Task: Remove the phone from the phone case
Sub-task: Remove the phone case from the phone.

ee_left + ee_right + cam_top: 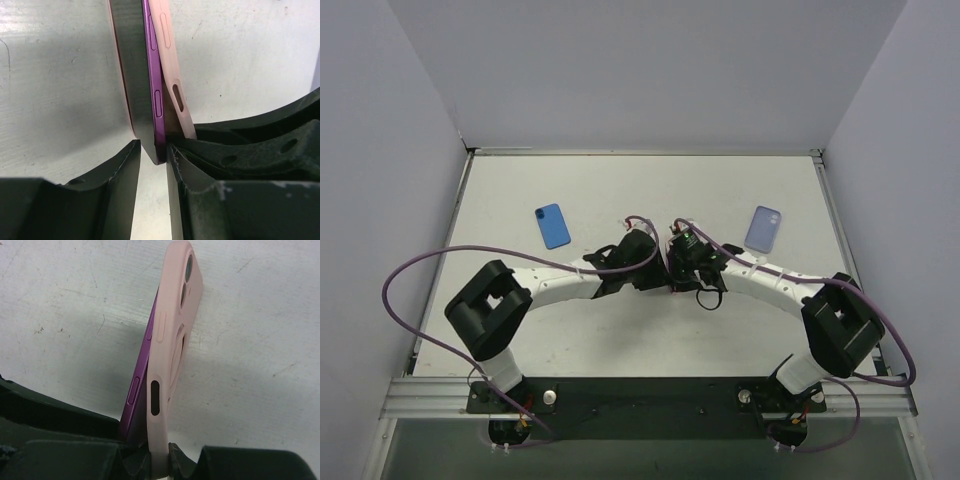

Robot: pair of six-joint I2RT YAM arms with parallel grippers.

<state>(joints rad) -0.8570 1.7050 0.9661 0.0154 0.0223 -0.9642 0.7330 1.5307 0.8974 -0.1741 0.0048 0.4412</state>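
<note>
A purple phone stands on edge in a pink case above the white table. One long side of the phone has come out of the case. My right gripper is shut on the case's bottom edge, with the phone just left of it. My left gripper is slightly open. The phone's lower corner sits between its fingertips, touching the right finger with a sliver of gap to the left finger. In the top view both grippers, left and right, meet at the table's middle, and the phone is hidden there.
A blue phone lies flat at the back left. A lavender phone case lies at the back right. Purple cables loop beside both arms. Grey walls close in the table on three sides.
</note>
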